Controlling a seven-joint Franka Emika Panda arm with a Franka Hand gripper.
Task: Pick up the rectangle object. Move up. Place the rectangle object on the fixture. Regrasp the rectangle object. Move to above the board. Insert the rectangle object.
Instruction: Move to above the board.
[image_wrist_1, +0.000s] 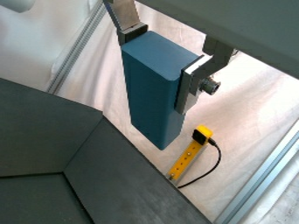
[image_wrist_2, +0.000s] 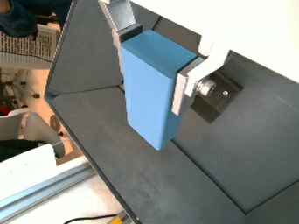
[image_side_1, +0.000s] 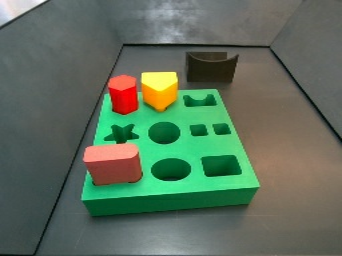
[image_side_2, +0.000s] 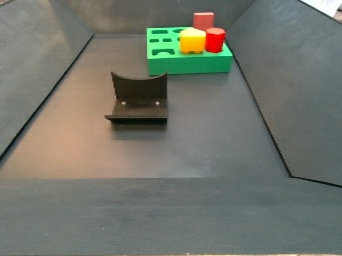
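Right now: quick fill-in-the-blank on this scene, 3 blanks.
1. In both wrist views the gripper is shut on the ____ rectangle object.
2. In both side views the fixture holds ____.
3. On the board, the block nearest the fixture is ____ in colour.

Missing words: blue; nothing; yellow

End effector (image_wrist_1: 163, 59) above the floor — open floor around the fixture (image_side_2: 136, 100) and board (image_side_1: 174, 190).

A red hexagon block (image_side_1: 123, 94) and a yellow pentagon block (image_side_1: 160, 89) stand side by side near the slab's far edge. A salmon-red rectangular block (image_side_1: 114, 164) stands at its near-left corner. A yellow cable plug (image_wrist_1: 194, 151) lies outside the enclosure in a wrist view.
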